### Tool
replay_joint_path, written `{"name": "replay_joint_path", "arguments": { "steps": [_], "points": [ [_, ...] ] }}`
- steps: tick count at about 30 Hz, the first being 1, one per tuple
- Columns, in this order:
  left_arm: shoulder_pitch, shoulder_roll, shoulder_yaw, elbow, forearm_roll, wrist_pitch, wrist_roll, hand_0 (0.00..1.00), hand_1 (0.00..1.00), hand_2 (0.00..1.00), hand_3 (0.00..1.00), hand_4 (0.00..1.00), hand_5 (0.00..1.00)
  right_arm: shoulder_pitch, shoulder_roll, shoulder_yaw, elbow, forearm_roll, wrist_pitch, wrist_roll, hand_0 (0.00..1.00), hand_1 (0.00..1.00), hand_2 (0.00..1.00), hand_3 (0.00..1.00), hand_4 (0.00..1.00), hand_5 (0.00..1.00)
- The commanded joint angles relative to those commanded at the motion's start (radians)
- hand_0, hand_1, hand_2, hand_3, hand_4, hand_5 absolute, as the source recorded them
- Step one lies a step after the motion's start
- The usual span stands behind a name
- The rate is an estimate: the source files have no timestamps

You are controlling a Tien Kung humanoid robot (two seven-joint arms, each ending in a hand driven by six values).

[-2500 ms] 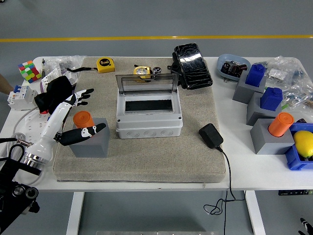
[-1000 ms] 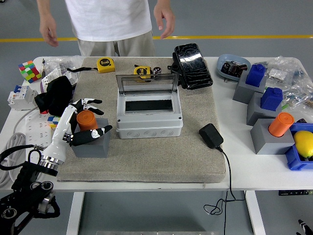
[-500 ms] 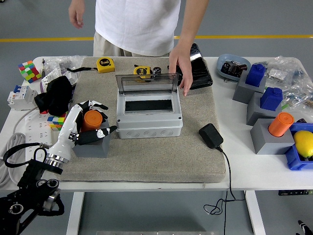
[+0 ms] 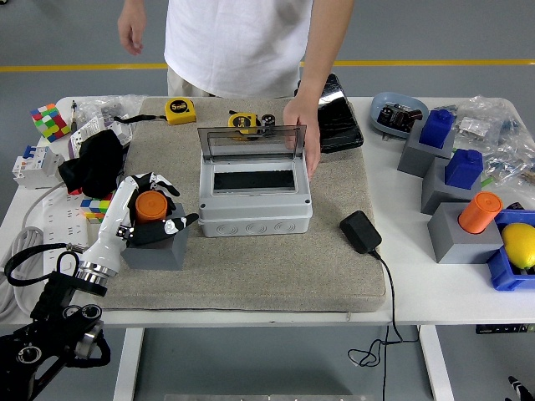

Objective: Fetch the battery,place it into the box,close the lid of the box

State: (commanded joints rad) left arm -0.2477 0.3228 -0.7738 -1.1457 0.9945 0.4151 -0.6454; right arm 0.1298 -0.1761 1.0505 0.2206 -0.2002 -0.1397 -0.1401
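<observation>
The left hand has closed in and now wraps the orange battery, still seated in its grey holder; a person's hand now steadies the open box.

White table on white legs, grey floor behind, yellow line across the floor
</observation>
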Motion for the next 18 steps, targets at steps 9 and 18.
{"name": "replay_joint_path", "arguments": {
  "steps": [9,18],
  "points": [
    [-0.005,0.012,-0.014,-0.074,0.05,-0.015,0.009,0.007,0.086,0.246,0.295,0.939,0.002,0.0,0.002,0.002,-0.001,0.0,-0.001,0.001,0.625,0.648,0.646,0.555,0.956,0.5],
    [-0.068,0.036,-0.011,-0.205,0.281,0.005,0.211,0.006,0.086,0.245,0.291,0.947,0.002,-0.001,0.004,-0.004,-0.001,0.005,-0.003,0.005,0.625,0.647,0.645,0.554,0.956,0.5]
  ]
}}
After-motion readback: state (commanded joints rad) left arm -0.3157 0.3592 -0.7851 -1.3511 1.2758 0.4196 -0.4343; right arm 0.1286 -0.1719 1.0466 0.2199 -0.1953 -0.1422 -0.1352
